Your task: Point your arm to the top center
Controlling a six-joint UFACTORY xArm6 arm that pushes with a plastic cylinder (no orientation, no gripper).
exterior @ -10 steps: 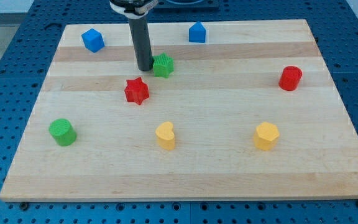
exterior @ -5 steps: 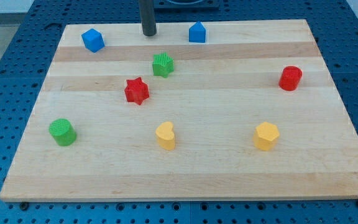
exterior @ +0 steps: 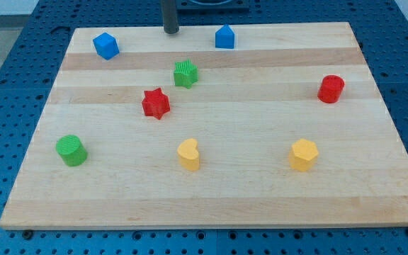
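My tip (exterior: 171,32) rests at the top edge of the wooden board (exterior: 211,198), a little left of centre. It stands between a blue cube (exterior: 105,45) to its left and a blue house-shaped block (exterior: 224,36) to its right, touching neither. A green star block (exterior: 185,74) lies below it, well apart.
A red star (exterior: 156,103) sits left of centre. A green cylinder (exterior: 71,150) is at the lower left. A yellow heart (exterior: 188,154) and a yellow hexagon (exterior: 304,154) lie along the bottom. A red cylinder (exterior: 331,89) is at the right.
My tip has moved from beside the green star up to the board's top edge. The blocks have not moved.
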